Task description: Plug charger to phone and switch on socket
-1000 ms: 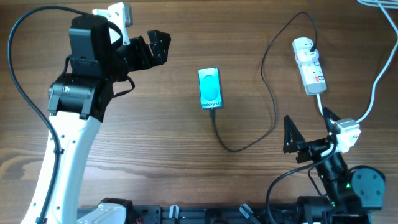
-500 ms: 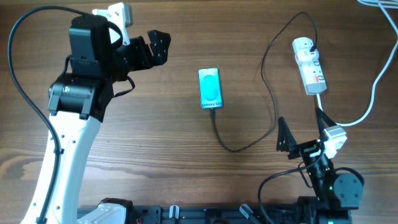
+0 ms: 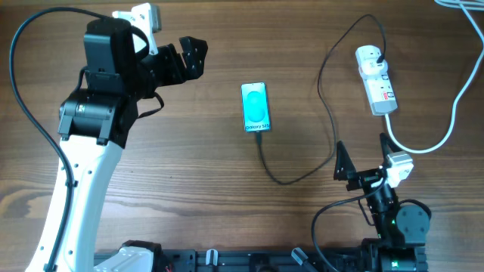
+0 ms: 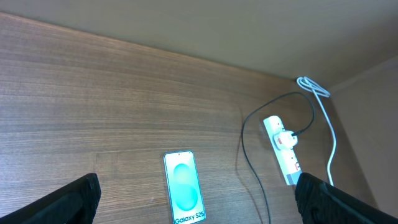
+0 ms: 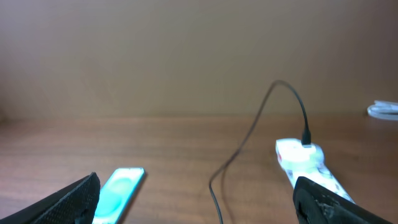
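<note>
The phone [image 3: 255, 107] lies flat mid-table, its cyan screen up and its white text strip toward the front. The black charger [image 3: 330, 113] runs from a white adapter on the socket [image 3: 376, 81], loops forward and ends at the phone's front end; I cannot tell whether its tip is seated. My left gripper [image 3: 189, 59] hovers open to the left of the phone, and its wrist view shows the phone [image 4: 184, 186] between its fingers [image 4: 68, 200]. Near the front edge, my right gripper [image 3: 363, 155] stands open and empty, facing the phone [image 5: 121, 186] and the socket [image 5: 308, 160].
A thick white lead [image 3: 448, 128] curves from the socket's front end out to the right and up to the far right corner. The left arm's black cable [image 3: 19, 83] arcs over the table's left side. Bare wood lies between the phone and the left arm.
The right arm has come down and shifted slightly left, its gripper still open. The left arm, phone, charger and socket have not moved.
</note>
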